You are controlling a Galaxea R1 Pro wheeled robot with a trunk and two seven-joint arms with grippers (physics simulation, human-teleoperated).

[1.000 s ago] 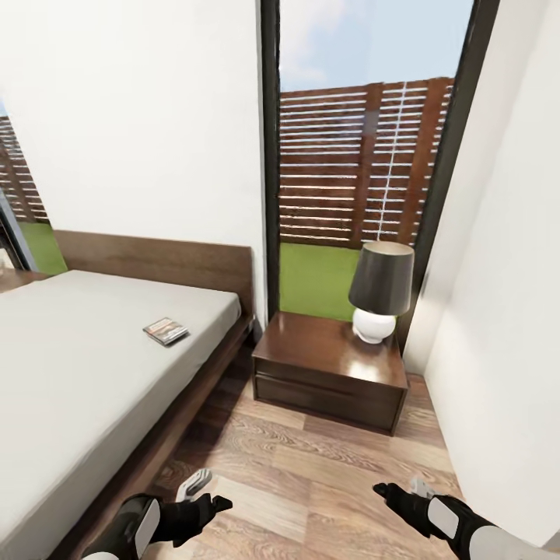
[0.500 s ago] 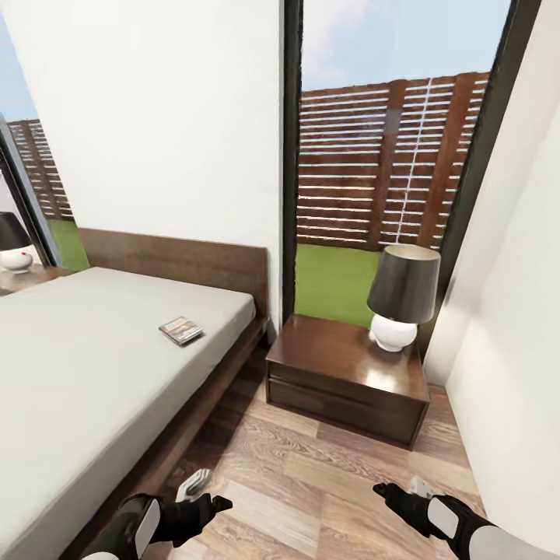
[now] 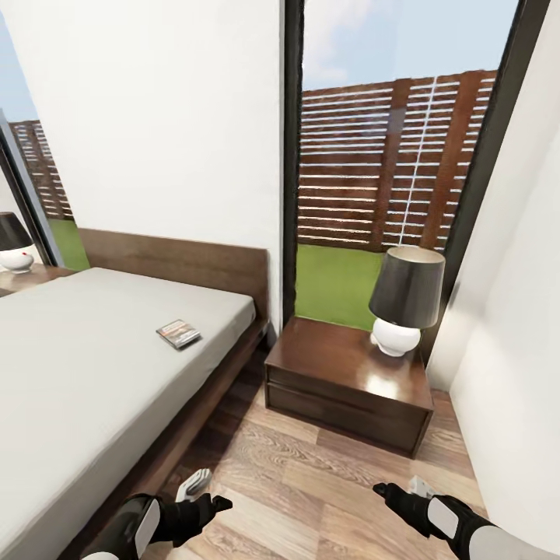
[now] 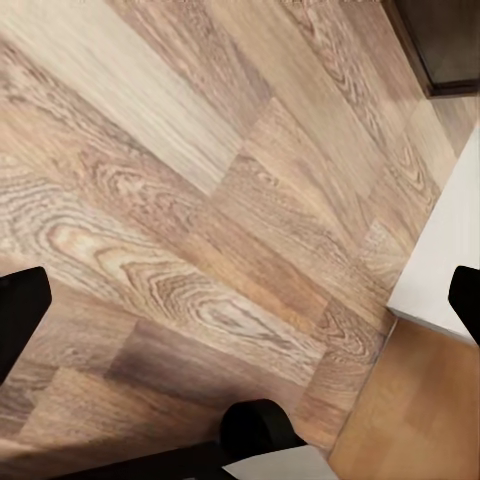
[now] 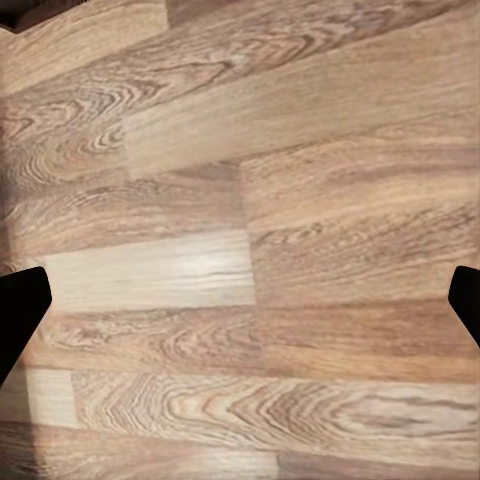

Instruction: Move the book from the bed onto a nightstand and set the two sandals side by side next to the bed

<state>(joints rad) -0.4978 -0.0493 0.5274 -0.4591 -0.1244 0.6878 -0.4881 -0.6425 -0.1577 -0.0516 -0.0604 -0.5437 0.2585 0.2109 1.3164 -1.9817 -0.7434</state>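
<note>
I'm facing the book (image 3: 178, 334), which lies near the bed (image 3: 93, 373) edge closest to the nightstand (image 3: 350, 381); left gripper (image 3: 204, 505) and right gripper (image 3: 397, 494) hang released, empty, ready to reach.

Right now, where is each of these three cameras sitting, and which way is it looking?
Head view: high on the robot, looking down over the bed, book, nightstand and lamp; both forearms show, left gripper, right gripper.
Left wrist view: on the left arm, looking down at the floor; dark fingertips at the edges.
Right wrist view: on the right arm, likewise facing floor; fingertips wide apart.
Shared: both wrist views show wood planks.
</note>
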